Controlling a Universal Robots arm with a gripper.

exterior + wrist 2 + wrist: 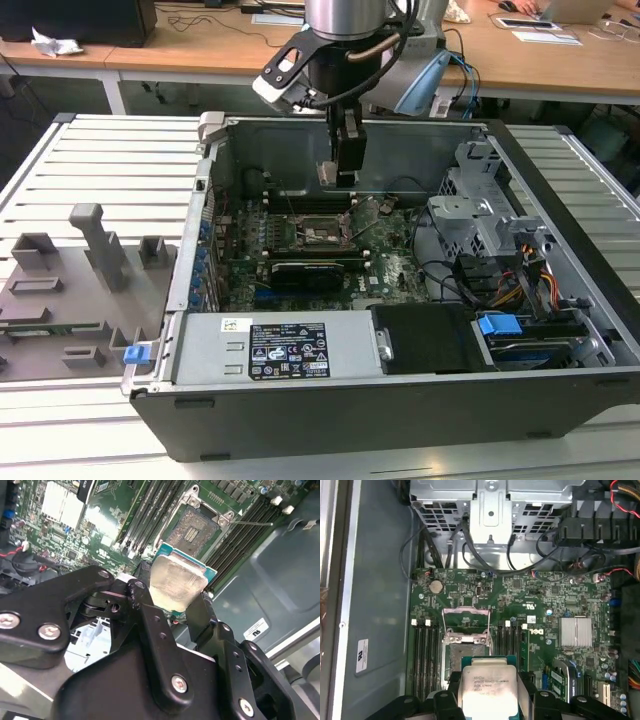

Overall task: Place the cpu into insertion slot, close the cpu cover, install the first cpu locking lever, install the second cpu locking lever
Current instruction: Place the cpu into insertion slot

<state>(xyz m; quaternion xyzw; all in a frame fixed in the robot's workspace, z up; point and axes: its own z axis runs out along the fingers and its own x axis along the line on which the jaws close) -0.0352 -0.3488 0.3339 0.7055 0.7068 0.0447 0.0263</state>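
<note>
Our black two-fingered pincer [172, 602] is clamped on the small flat square cpu with a silver-grey metal top [176, 582], gripping it by two opposite edges. It holds the chip in the air inside the open dark grey metal computer case [400, 420], above the green circuit board [545, 605] and clear of it. In the first wrist view the square black insertion slot [462, 652] lies bare just beyond the chip, and the thin dark-silver cpu cover [465, 614] is swung up off it. We judge the step in hand to be seating the chip: it should go down level, sides square to the socket rim, with no sliding. Room is tight, since long black memory slots [422, 657] flank the socket on both sides and the case wall [290, 150] stands near; overhead is open.
</note>
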